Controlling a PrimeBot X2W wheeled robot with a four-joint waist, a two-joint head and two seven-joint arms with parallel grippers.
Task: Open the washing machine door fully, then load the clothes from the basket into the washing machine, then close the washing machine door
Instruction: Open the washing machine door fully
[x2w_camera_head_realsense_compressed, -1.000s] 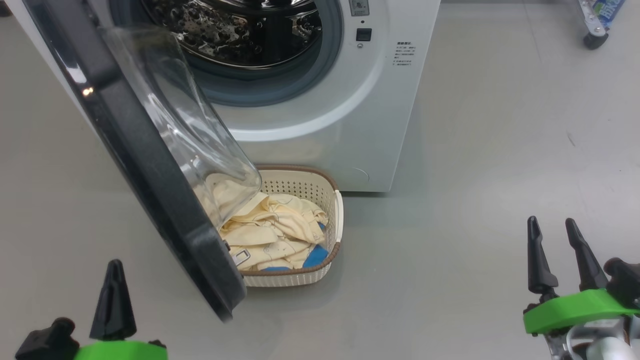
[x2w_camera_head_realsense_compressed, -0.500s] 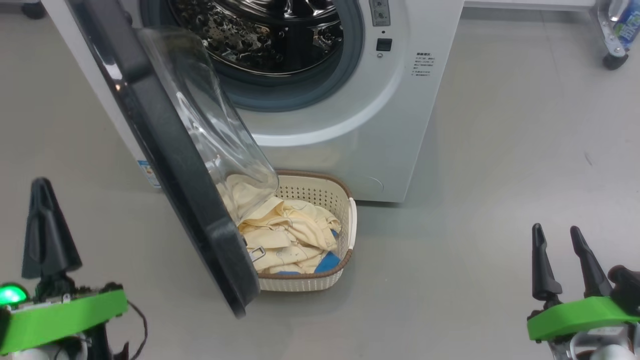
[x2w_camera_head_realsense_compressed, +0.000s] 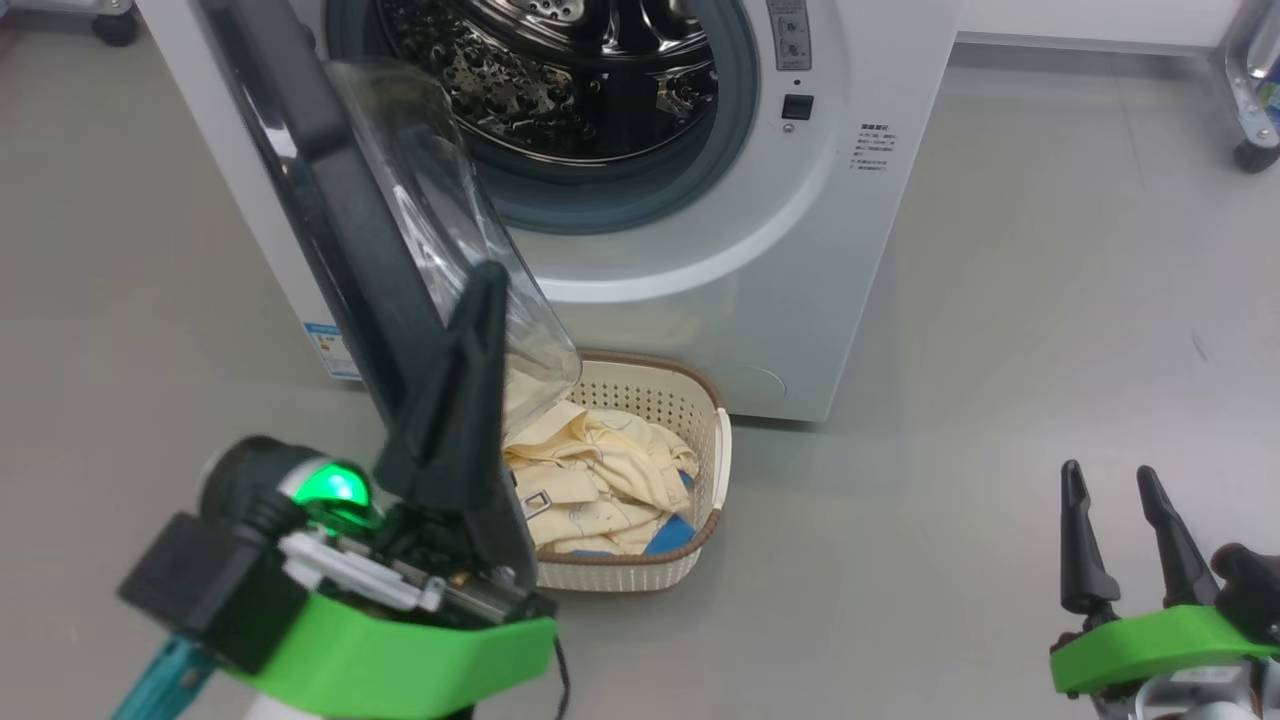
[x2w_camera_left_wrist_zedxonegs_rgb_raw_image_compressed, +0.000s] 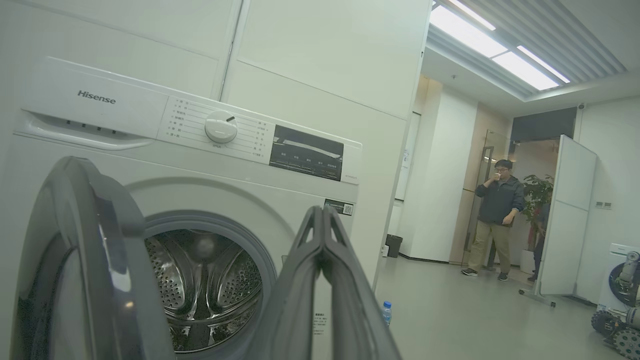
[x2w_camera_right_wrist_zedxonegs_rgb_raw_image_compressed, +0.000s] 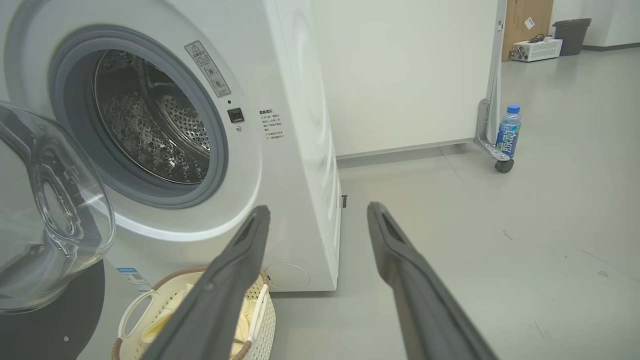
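The left gripper (x2w_camera_head_realsense_compressed: 489, 288), fingers pressed together and empty, stands at the partly open washing machine door (x2w_camera_head_realsense_compressed: 330, 200), likely to push it wider; the basket (x2w_camera_head_realsense_compressed: 640, 575) of clothes (x2w_camera_head_realsense_compressed: 600, 470) sits beneath, against the washing machine (x2w_camera_head_realsense_compressed: 800, 280); the right gripper (x2w_camera_head_realsense_compressed: 1108, 480) hangs spread, near right.

The black-rimmed glass door (x2w_camera_head_realsense_compressed: 310, 190) stands open, a cream basket (x2w_camera_head_realsense_compressed: 625, 572) of pale yellow clothes (x2w_camera_head_realsense_compressed: 590, 470) just before the white washer (x2w_camera_head_realsense_compressed: 800, 260)
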